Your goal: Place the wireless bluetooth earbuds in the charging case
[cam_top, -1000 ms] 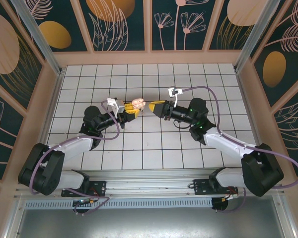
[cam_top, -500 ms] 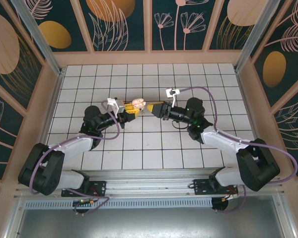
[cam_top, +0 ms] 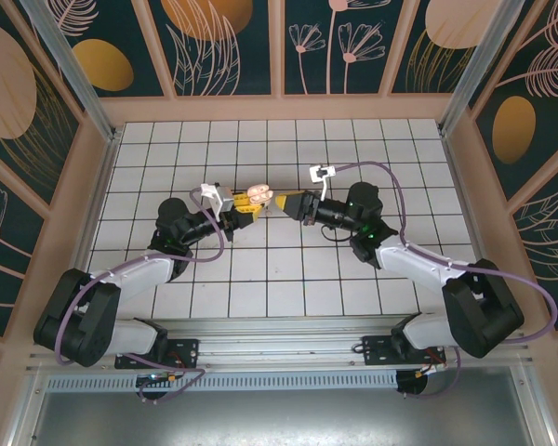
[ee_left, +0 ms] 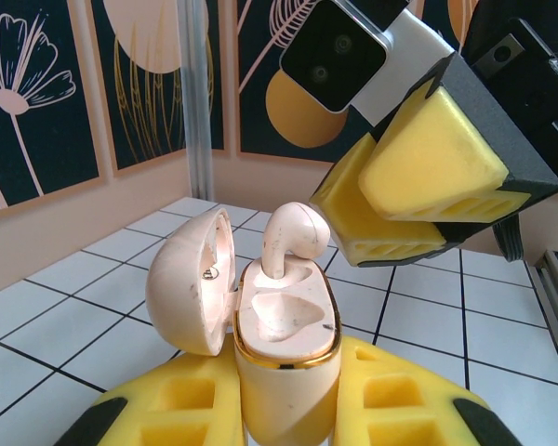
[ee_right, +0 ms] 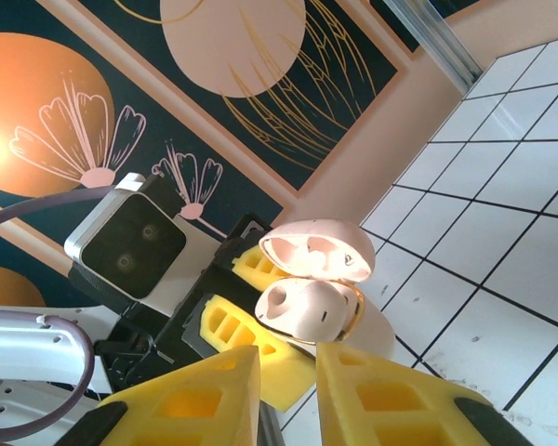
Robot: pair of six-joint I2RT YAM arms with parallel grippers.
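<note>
- A counter (cam_top: 288, 279) of white square tiles with dark grout lines forms a regular grid.
- A salmon-pink ledge (cam_top: 279, 109) borders it at the foot of the walls.
- The wall panels (cam_top: 232, 46) are dark teal, with peach and orange discs and thin-lined flowers and leaves, set in pink frames.
- Aluminium posts (cam_top: 65, 60) rise at the far corners.
- A metal rail (cam_top: 279, 336) runs along the near edge, with a grey sheet (cam_top: 279, 413) below it.
- The light is even and bright.
</note>
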